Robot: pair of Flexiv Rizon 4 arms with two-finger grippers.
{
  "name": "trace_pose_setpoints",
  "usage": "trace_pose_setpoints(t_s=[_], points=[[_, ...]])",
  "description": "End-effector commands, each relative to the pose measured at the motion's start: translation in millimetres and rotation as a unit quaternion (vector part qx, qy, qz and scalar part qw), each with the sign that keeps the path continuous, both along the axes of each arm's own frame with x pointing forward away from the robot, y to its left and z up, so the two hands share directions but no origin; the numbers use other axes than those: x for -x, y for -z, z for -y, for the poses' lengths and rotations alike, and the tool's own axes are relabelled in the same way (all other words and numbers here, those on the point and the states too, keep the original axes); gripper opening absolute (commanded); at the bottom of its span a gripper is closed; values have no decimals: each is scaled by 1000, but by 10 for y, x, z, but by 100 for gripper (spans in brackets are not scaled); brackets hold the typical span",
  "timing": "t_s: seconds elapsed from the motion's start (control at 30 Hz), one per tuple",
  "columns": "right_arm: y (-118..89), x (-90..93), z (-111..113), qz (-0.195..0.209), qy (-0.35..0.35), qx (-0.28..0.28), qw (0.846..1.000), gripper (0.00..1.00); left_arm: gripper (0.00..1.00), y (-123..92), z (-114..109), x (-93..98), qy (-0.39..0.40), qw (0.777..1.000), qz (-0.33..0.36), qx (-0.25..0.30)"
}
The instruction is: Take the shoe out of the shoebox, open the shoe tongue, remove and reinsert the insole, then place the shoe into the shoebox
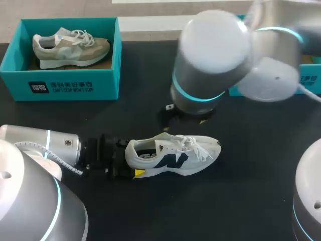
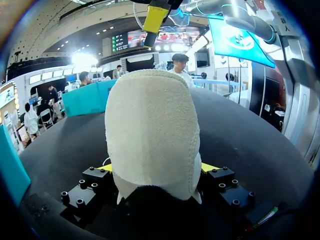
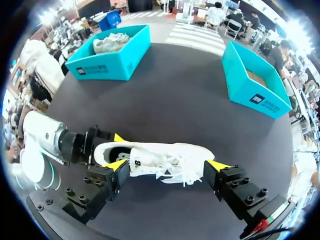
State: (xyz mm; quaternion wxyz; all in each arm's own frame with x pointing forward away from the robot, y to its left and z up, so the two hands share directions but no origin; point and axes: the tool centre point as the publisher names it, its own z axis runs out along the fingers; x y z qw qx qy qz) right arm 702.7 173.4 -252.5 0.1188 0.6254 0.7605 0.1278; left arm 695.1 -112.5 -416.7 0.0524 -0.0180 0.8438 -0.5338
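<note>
White sneaker (image 1: 173,155), navy logo, toe toward three o'clock; left gripper (image 2: 159,167) pinches its heel. The right wrist view shows the right gripper (image 3: 167,165) spread wide.

The shoe (image 1: 173,154) has a white cloth upper, partly mesh, with woven laces and a smooth dark logo patch. Its heel, clamped in the left hand (image 2: 157,167), is cream suede-like cloth with a rough, fuzzy nap. On this and the right hand (image 3: 167,165), the fingers (image 2: 220,179) are matt black metal studded with screws, and their yellow tips (image 3: 217,164) look like smooth plastic. The right arm (image 1: 210,55) has a smooth, satin grey casing. The counter (image 1: 251,191) under the hands is matt black. Well beyond the hands, the box (image 1: 60,83) is smooth teal card, and the beige shoe (image 1: 70,45) in it looks like suede.
</note>
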Motion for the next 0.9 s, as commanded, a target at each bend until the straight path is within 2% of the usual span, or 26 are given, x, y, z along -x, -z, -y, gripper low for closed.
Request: trace_pose_setpoints(t_s=[0.03, 0.5, 0.9], points=[[294, -3, -380, 23, 67, 143, 987, 100, 0, 5, 8, 25, 0, 1000, 0, -1], [680, 62, -581, -15, 82, 163, 983, 100, 0, 5, 8, 25, 0, 1000, 0, -1], [871, 63, -581, -47, 79, 196, 976, 100, 0, 5, 8, 25, 0, 1000, 0, -1]])
